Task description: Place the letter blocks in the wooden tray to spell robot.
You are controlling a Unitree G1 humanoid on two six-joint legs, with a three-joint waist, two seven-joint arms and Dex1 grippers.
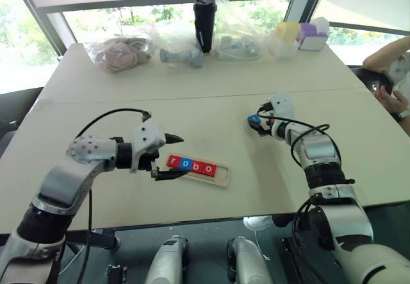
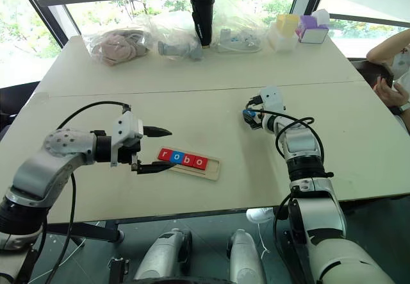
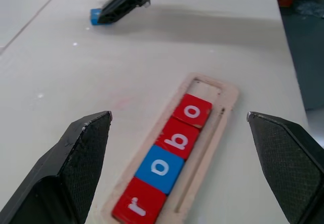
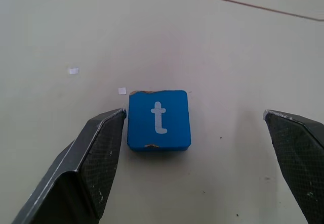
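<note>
Centre frame, we see the wooden tray (image 1: 204,170) holding four letter blocks (image 1: 191,165), "robo"; both our left gripper (image 1: 168,156) and right gripper (image 4: 202,133) gape, released, the left by the tray, the right around the loose blue "t" block (image 4: 159,119).

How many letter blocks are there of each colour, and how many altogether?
Red letter blocks: 3, r, b, o, in the wooden tray.
Blue letter blocks: 2, o in the tray, t on the table.
Total: 5

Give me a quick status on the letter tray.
Both grippers open: left by tray, right around loose t block. Tray reads r-o-b-o, last slot empty. Nothing in the way.
</note>
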